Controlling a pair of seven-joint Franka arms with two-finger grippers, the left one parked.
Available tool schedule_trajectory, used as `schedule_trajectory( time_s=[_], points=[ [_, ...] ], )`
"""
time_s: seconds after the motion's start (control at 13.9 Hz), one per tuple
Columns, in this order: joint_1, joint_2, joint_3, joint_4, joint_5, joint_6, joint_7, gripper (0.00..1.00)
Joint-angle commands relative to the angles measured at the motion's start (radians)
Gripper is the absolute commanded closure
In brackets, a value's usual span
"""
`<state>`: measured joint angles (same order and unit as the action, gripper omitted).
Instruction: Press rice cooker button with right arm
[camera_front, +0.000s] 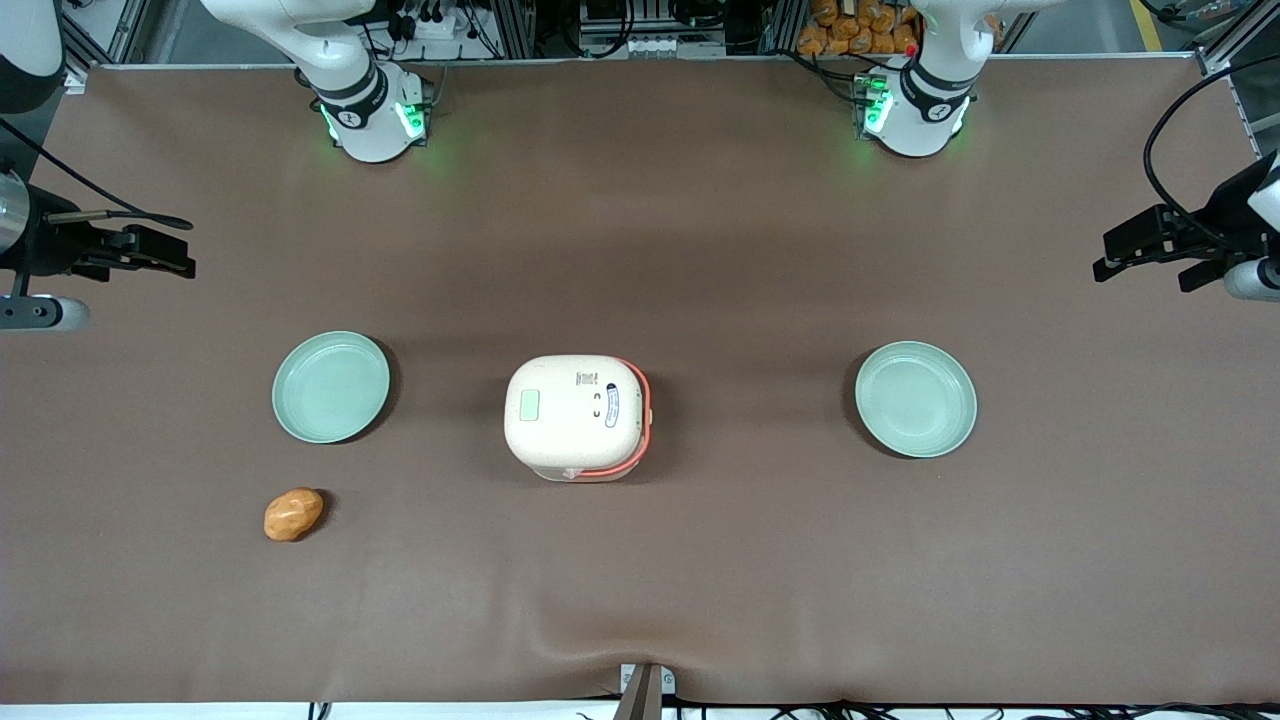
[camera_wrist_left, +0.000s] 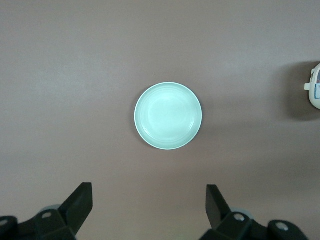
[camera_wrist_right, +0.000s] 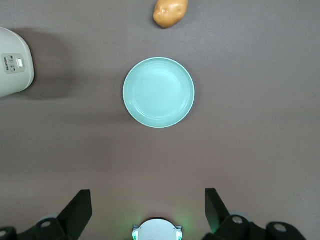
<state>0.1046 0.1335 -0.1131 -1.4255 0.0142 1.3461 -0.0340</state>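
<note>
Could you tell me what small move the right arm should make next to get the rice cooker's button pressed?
Probably swing the gripper, open and hanging above the plate, sideways toward the rice cooker, which stands closed mid-table; nothing touches its button panel yet.

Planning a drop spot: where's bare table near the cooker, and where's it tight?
Bare table lies between the rice cooker and each green plate, and nearer the front camera than the cooker. Tightest by the potato, close to one plate. The right arm's hand hangs open above that plate.

Brown table mat (camera_front: 700, 260) — aluminium framing (camera_front: 540, 30)
</note>
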Motion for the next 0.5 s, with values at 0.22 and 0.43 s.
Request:
schedule_trajectory(
  time_s=[0.22, 0.43],
  points=[
    [0.007, -0.023, -0.007, -0.010, 0.009, 0.004, 0.017, 0.00],
    [0.009, -0.025, -0.003, -0.004, 0.024, -0.002, 0.013, 0.00]
  ],
)
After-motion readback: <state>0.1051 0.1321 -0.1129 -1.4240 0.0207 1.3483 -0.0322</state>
